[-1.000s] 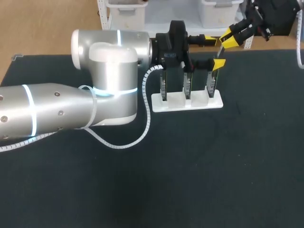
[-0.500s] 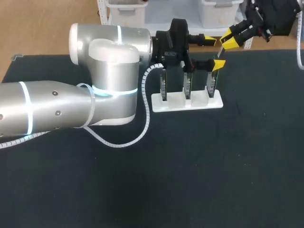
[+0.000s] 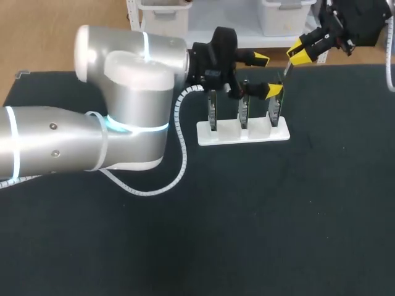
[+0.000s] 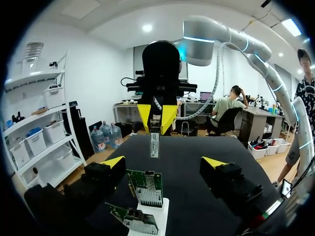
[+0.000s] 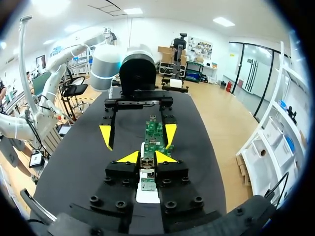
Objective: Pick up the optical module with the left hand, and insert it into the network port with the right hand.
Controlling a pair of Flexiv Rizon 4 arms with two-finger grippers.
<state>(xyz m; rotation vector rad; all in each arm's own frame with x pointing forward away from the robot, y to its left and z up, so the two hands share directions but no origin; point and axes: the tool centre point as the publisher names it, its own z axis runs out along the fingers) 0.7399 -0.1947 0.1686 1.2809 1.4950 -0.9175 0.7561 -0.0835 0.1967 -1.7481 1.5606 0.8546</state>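
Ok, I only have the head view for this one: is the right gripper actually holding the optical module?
Observer: Yes. The left wrist view shows the right gripper shut on the optical module, which hangs below its tips.
Reviewer: Is it plugged in yet?
Observer: No. It hangs in the air beyond the circuit boards, apart from them.
Reviewer: And the left gripper?
Observer: The left gripper is open, fingers wide, with nothing between them.
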